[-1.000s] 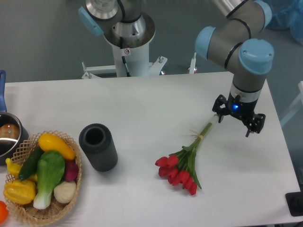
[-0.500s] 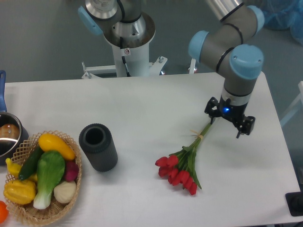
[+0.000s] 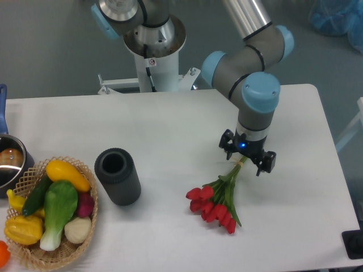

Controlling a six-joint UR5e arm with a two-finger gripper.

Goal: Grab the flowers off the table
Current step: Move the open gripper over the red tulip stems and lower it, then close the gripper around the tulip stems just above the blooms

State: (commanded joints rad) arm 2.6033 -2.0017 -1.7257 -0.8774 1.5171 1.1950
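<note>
The flowers (image 3: 216,201), a bunch of red tulips with green stems, lie on the white table (image 3: 170,124) at centre right, heads toward the front. My gripper (image 3: 247,158) hangs directly over the upper end of the stems and hides the stem tips. Its two dark fingers point down on either side of the stems with a gap between them. It looks open and holds nothing.
A dark grey cylinder (image 3: 117,175) stands left of the flowers. A wicker basket (image 3: 51,212) of vegetables sits at the front left. A metal pot (image 3: 10,158) is at the left edge. The arm's white base (image 3: 154,51) stands behind the table.
My gripper has moved left and a little toward the front, from right of the stem tips to directly over the stems. The flowers have not moved.
</note>
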